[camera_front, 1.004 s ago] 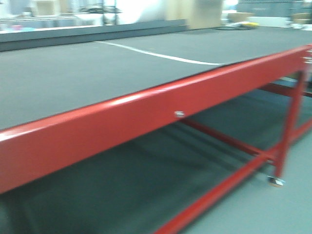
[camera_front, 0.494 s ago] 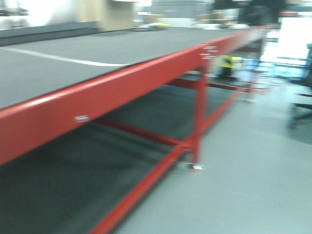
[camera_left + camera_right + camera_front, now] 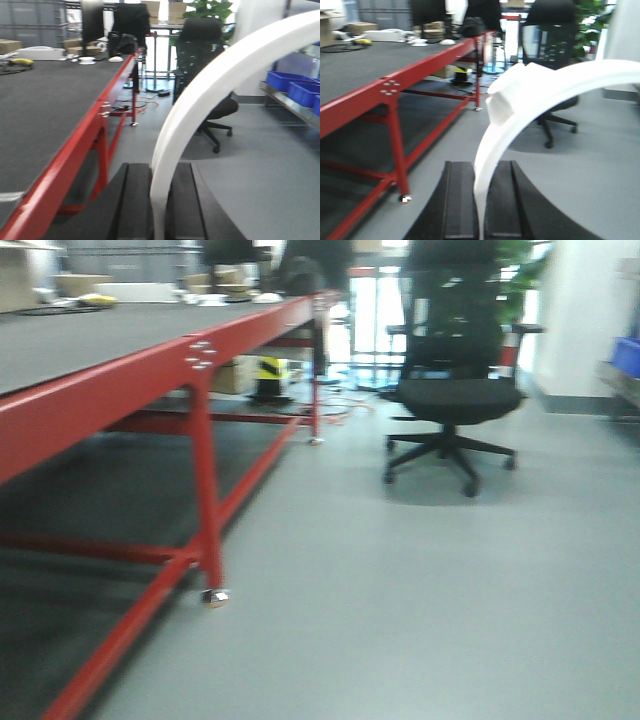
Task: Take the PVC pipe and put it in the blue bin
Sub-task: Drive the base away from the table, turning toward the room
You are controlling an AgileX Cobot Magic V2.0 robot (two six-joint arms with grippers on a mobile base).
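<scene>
"What do you have on your right wrist camera?"

"Your right gripper (image 3: 479, 215) is clamped on a curved white PVC pipe (image 3: 560, 82), which arcs up and off to the right of the red table (image 3: 395, 92). A black office chair (image 3: 547, 35) stands right of the table's far end."

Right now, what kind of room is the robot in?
Probably a workshop or a lab. There is a long red work table, a black office chair on wheels, and blue bins lined up on a shelf.
</scene>
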